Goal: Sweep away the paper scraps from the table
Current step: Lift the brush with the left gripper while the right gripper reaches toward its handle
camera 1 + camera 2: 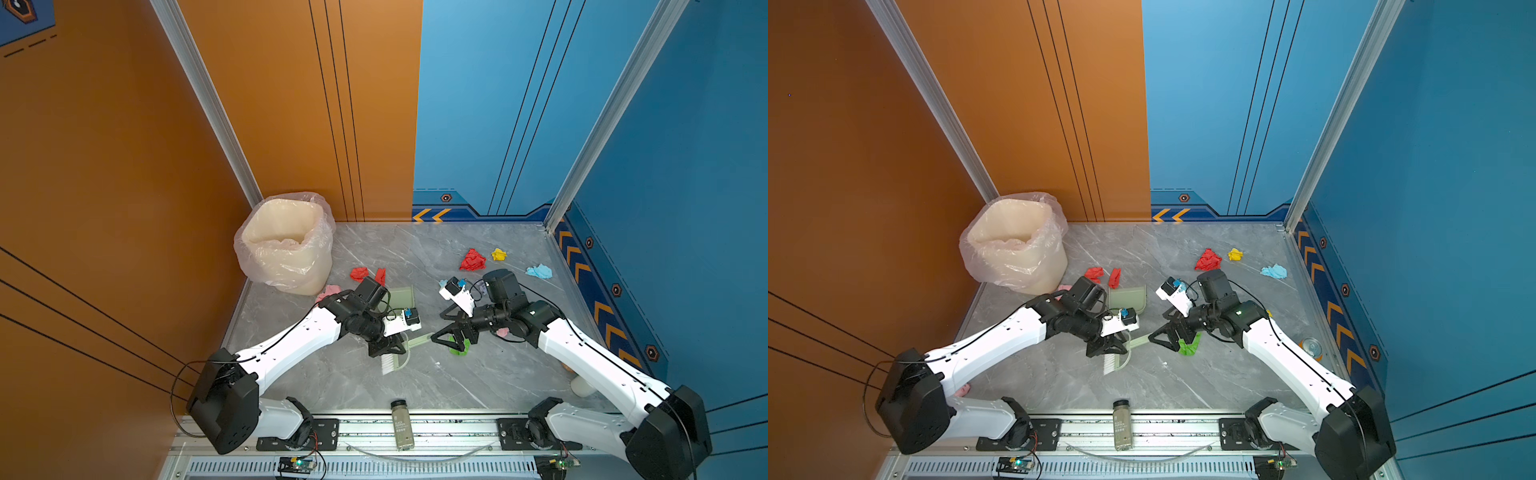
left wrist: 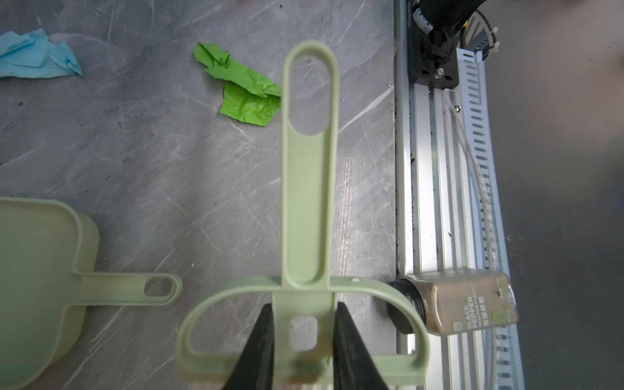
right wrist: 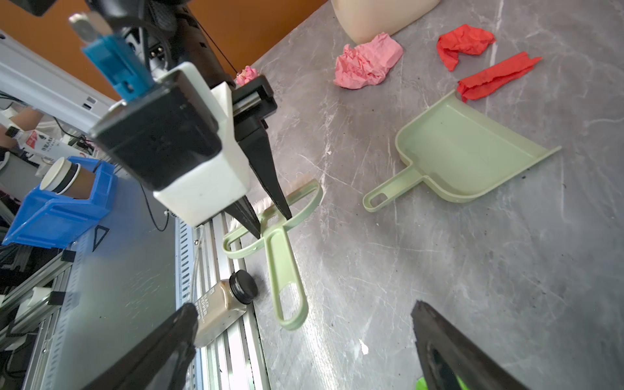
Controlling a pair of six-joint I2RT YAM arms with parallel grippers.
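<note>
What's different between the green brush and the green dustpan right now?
The brush is clamped in the left gripper; the dustpan lies free on the table. The brush's handle is long, the dustpan's short. Both are pale green plastic with a slot in the handle.

Black jaws pinch the neck of a pale green brush. A dustpan lies beside it on the grey surface, well apart from a green scrap and a blue scrap. A pepper bottle lies on the rail.
</note>
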